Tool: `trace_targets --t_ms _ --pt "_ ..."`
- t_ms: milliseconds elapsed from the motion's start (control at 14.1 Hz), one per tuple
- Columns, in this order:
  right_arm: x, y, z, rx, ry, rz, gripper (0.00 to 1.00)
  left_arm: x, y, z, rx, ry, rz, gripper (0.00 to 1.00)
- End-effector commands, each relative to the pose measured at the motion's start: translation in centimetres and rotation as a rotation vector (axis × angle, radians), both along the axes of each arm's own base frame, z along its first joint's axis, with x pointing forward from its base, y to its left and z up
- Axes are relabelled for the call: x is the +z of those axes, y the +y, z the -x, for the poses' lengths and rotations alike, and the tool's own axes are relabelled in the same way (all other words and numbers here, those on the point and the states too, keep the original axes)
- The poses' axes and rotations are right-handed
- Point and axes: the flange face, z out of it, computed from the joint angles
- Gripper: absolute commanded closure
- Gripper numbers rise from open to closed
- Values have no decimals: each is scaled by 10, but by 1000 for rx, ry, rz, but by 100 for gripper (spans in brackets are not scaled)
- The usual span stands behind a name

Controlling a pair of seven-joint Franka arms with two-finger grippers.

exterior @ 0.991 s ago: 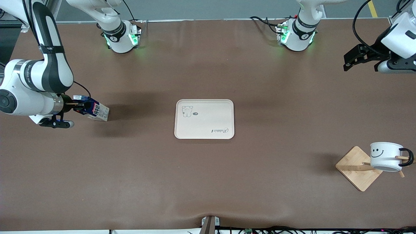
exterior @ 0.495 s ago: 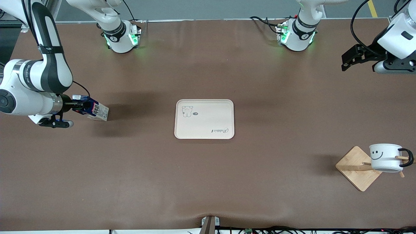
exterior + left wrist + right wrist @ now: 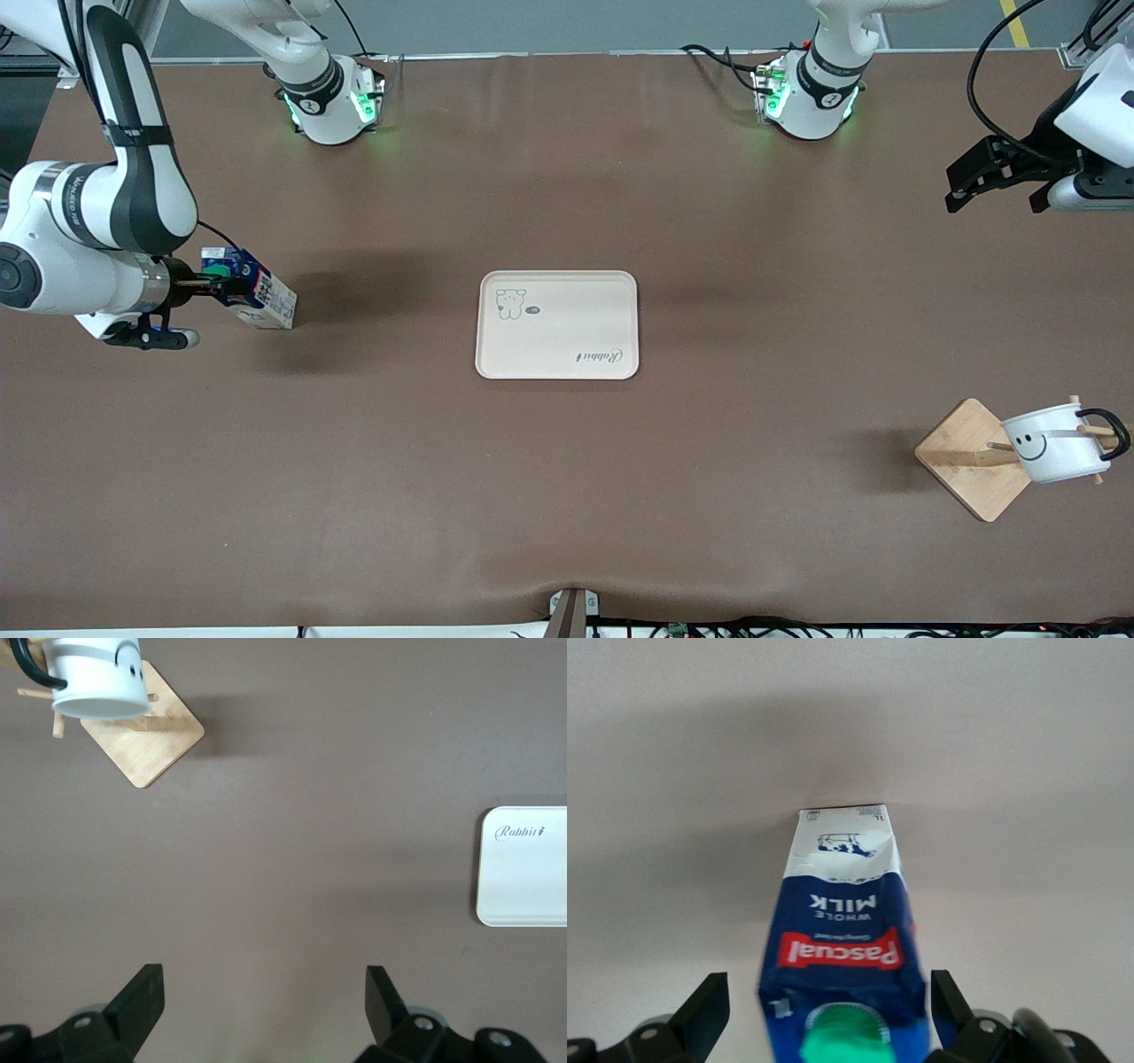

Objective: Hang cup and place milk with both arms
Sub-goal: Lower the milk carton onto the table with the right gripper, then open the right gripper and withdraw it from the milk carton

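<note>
Two grippers gape: right gripper [image 3: 215,288] astride the milk [image 3: 257,301], left gripper [image 3: 997,184] bare, tray [image 3: 557,324] between.

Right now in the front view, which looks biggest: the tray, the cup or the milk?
1. Tray, clearly biggest.
2. Cup.
3. Milk, though partly hidden, so cup and milk are too close to rank.

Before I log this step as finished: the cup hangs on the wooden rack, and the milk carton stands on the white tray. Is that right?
Not quite. The cup does hang on the wooden rack, but the milk carton is not on the white tray. It stands on the bare table toward the right arm's end, between the open fingers of the right gripper. The front view shows the tray with nothing on it.
</note>
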Motion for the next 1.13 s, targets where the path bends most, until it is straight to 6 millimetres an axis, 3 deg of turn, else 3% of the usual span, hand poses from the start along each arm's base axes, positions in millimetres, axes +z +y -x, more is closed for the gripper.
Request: trace_targets --t_ms 0,212,354,566,778,1061 --pt "12 -5 2 22 -17 -7 0 3 5 2 15 -18 -18 0" --pt "30 -7 -7 22 -42 -5 0 0 6 -1 15 -14 -18 0" --pt "61 -7 -26 23 -84 2 0 0 7 -1 17 -14 -18 0" --pt "88 -8 -60 30 -168 -16 0 0 5 -1 11 -11 -18 0" --pt "138 4 -92 31 -288 -69 0 5 7 0 18 -15 -17 0" --pt "207 17 -97 64 -341 -68 0 9 10 1 13 -15 -31 0"
